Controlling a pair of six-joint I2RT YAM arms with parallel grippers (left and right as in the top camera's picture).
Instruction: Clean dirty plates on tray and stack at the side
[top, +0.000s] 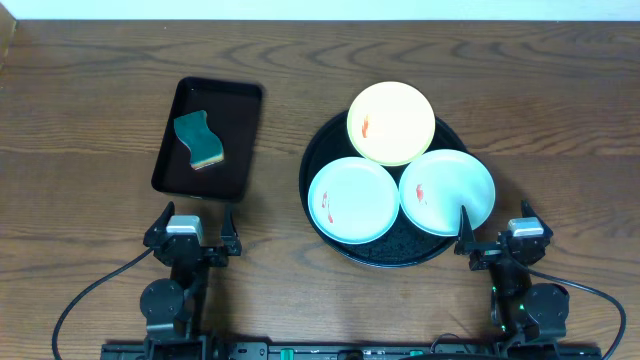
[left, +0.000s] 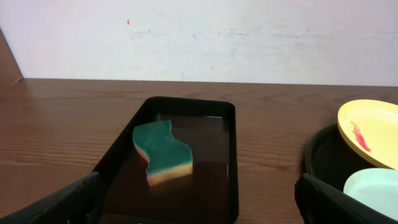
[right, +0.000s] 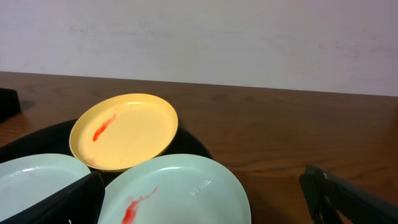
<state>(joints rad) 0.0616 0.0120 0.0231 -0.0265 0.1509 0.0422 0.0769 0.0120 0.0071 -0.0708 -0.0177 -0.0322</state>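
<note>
The round black tray (top: 388, 256) sits right of centre and holds three plates. A pale yellow plate (top: 391, 122) lies at its far side, with a red smear on it. Two pale blue plates (top: 352, 200) (top: 447, 191) lie side by side nearer me, each smeared red. My left gripper (top: 198, 216) stands open at the table's front left, empty, facing the small rectangular tray. My right gripper (top: 495, 220) is open and empty at the round tray's near right rim. In the right wrist view, the right-hand pale blue plate (right: 180, 190) lies between its fingers (right: 74, 202).
A rectangular black tray (top: 240, 140) at the left holds a green sponge (top: 199, 139) with a yellow underside. In the left wrist view, the sponge (left: 163, 152) lies straight ahead in that tray (left: 230, 155). Bare wooden table surrounds both trays.
</note>
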